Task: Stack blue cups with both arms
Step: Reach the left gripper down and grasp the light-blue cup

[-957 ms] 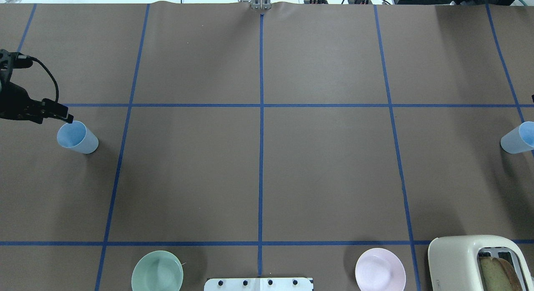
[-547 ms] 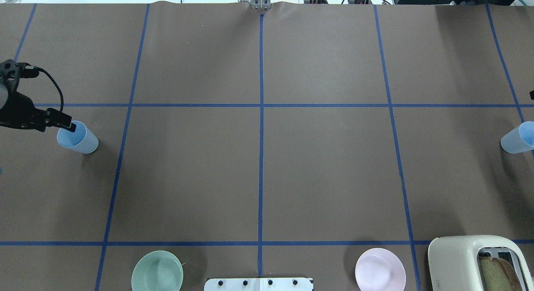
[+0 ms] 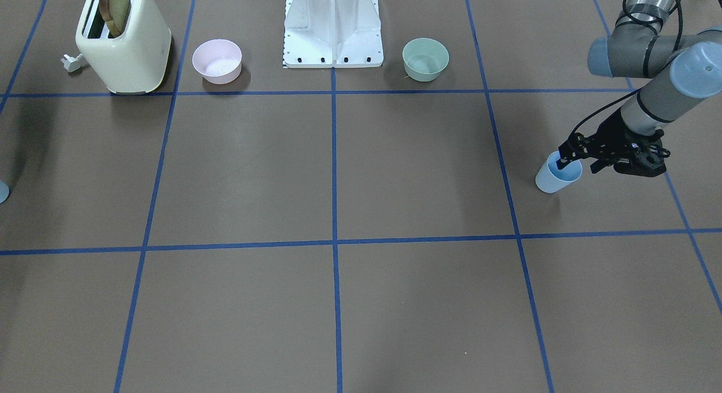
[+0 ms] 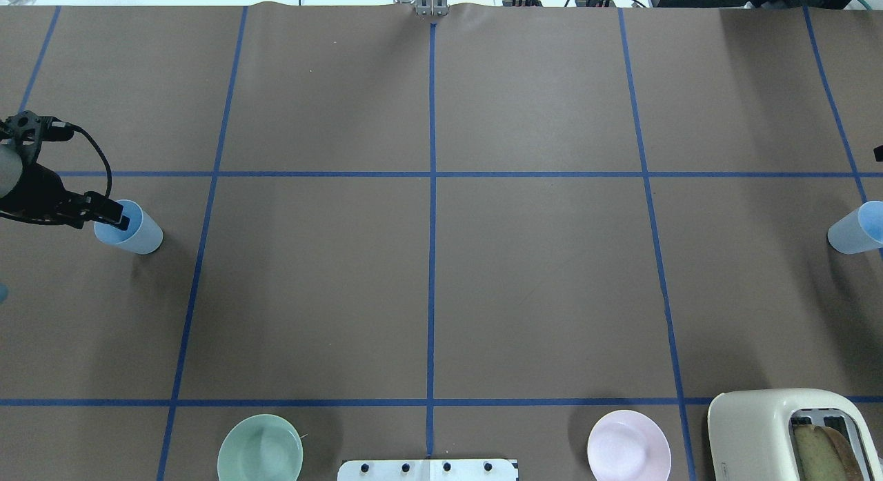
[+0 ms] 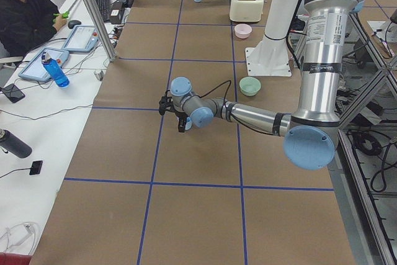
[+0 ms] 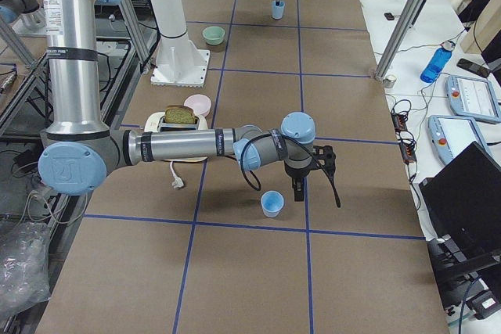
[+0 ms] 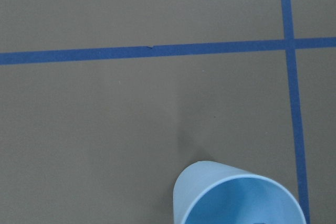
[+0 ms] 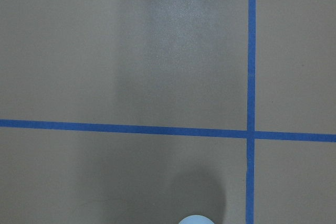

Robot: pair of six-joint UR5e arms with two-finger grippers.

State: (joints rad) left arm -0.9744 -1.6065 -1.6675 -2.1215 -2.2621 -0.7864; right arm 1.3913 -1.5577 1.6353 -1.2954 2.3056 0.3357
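Observation:
One blue cup (image 4: 138, 232) stands upright at the table's far left; it also shows in the front view (image 3: 555, 180) and the left wrist view (image 7: 236, 198). My left gripper (image 4: 114, 217) is open at this cup's rim, with one finger (image 3: 560, 163) inside the mouth and the other outside. The second blue cup (image 4: 855, 231) stands upright at the far right edge, and also shows in the right side view (image 6: 272, 202). My right gripper (image 6: 297, 191) hangs just beside it and apart from it; I cannot tell whether it is open or shut.
A cream toaster (image 4: 786, 433) with bread, a pink bowl (image 4: 628, 445), a mint-green bowl (image 4: 260, 448) and the white pedestal base (image 3: 333, 26) line the robot's side. Operators, tablets and bottles sit along the far side table (image 5: 37, 122).
My left gripper has shifted toward the robot's side and lowered, so a finger now sits inside the left cup's mouth. Neither cup has moved.

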